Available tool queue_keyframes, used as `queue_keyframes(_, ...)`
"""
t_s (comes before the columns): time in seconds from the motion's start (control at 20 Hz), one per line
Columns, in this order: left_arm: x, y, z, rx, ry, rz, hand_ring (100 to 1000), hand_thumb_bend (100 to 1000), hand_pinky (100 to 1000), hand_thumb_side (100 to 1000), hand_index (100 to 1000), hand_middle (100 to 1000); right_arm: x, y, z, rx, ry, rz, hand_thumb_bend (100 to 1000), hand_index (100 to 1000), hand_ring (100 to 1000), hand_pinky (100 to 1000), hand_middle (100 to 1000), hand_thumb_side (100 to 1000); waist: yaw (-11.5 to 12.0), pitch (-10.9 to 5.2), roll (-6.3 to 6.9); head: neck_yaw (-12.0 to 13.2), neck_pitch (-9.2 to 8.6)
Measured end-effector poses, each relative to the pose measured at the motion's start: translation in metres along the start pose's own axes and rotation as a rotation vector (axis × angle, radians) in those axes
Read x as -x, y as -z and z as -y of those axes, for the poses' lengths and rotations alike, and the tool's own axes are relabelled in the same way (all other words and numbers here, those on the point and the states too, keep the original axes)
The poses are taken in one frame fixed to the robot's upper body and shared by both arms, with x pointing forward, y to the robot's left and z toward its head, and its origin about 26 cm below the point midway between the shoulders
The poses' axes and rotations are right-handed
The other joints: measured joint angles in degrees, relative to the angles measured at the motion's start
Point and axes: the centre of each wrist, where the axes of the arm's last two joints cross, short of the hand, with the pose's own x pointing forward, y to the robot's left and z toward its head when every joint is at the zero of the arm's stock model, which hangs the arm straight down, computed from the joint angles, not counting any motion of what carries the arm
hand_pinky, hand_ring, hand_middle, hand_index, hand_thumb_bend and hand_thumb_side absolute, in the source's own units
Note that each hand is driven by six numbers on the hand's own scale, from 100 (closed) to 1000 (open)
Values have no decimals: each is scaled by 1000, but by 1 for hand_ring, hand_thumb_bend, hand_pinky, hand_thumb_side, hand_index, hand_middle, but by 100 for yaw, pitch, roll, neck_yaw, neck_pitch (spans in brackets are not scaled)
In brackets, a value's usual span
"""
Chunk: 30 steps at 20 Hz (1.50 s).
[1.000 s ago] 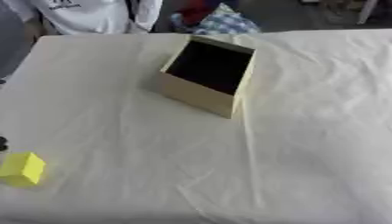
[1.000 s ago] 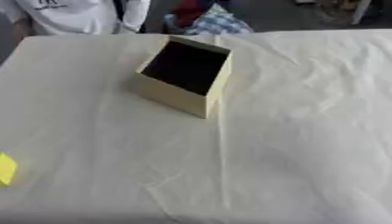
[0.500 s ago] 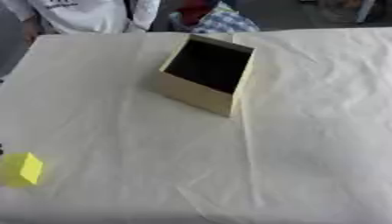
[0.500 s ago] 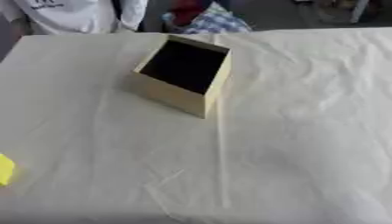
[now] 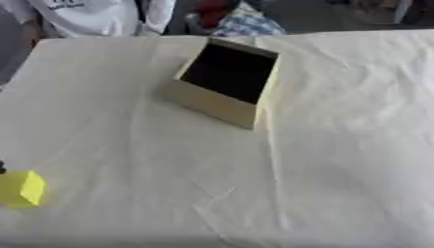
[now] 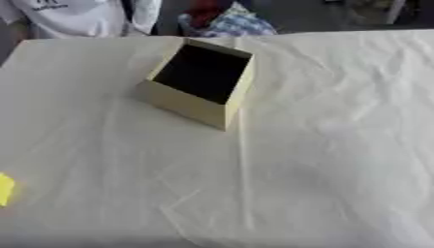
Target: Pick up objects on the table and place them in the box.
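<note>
Only a left fingertip shows; yellow block [image 5: 20, 188] sits near left; box [image 5: 225, 82] opens upward, skewed.

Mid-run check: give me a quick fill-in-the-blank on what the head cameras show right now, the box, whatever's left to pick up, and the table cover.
1. The block left to pick up is coloured ____.
2. That block sits near the table's ____ edge, well apart from the box.
3. The inside of the box looks ____ in colour.
4. The cloth covering the table is cream and visibly ____.

Missing words: yellow; left; black; wrinkled
</note>
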Motion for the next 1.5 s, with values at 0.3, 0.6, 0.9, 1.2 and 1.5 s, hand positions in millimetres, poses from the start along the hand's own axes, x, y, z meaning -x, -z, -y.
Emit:
queue_keyframes(0.3,-1,4,-3,11,-25,-7,1000,368,900,173,933,899,-1,1,-1,-2,4,-2,100,707,645,609,532,863,-29,14,4,-5,0)
queue_keyframes(0.6,-3,5,-9,-26,-30,-7,1000,358,904,176,935,901,0,1,-1,-7,7,-6,100,707,642,608,529,865,-35,28,5,-84,0)
queue_keyframes(0.9,-2,5,-9,20,-36,-16,1000,431,942,181,972,935,-1,0,-2,-5,13,-13,100,707,642,608,528,865,-64,28,22,-103,0)
queue_keyframes(1.2,0,9,-10,57,-32,-38,1000,385,934,185,962,924,-1,0,-2,-7,16,-19,100,706,640,607,526,867,-86,28,19,-94,0)
queue_keyframes(1.5,-5,19,-11,46,-56,-36,1000,333,925,201,953,915,-1,-2,-4,-12,25,-34,100,706,639,606,523,869,-123,51,19,-73,0)
